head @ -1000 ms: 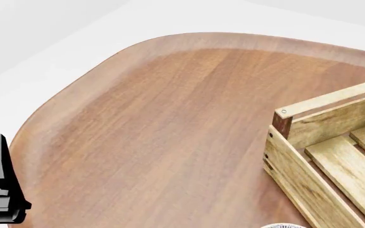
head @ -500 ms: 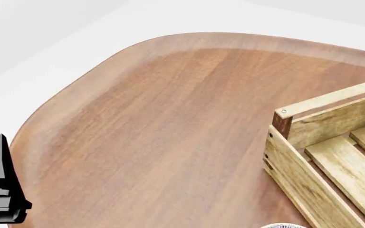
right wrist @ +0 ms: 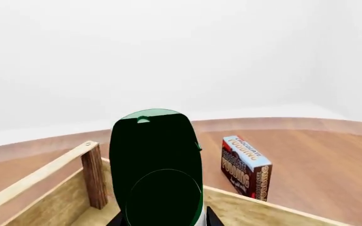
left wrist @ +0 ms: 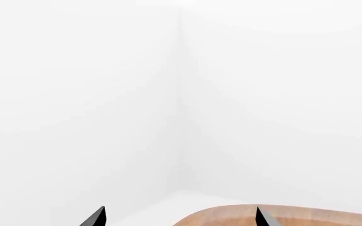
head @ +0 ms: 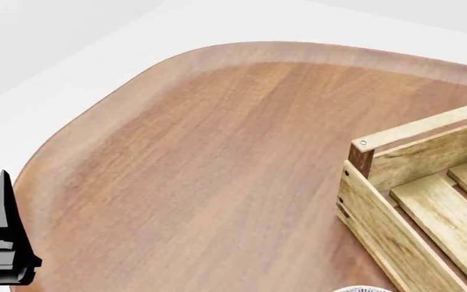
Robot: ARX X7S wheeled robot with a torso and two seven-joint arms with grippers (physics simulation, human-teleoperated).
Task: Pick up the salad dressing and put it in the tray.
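In the right wrist view the salad dressing [right wrist: 156, 165] is a dark green bottle that fills the middle of the picture. My right gripper [right wrist: 162, 222] is shut on it, with a black finger showing at each side of its base. The bottle hangs over the inside of the tray [right wrist: 49, 197], a light-wood slatted crate with a dark brown corner post. The head view shows the tray's near corner [head: 396, 201] at the right, but neither the bottle nor the right gripper. My left gripper [left wrist: 179, 219] is open and empty, low at the left off the table's edge [head: 5, 237].
A red-blue pudding box [right wrist: 245, 167] stands upright on the wooden table [head: 217, 158] just outside the tray's wall. The rim of a white bowl [head: 363, 289] peeks in at the head view's bottom edge. White walls lie beyond the table's rounded edge.
The right gripper's black tip, seen a second ago over the tray at the head view's right edge, has left that view. The left gripper has barely shifted.
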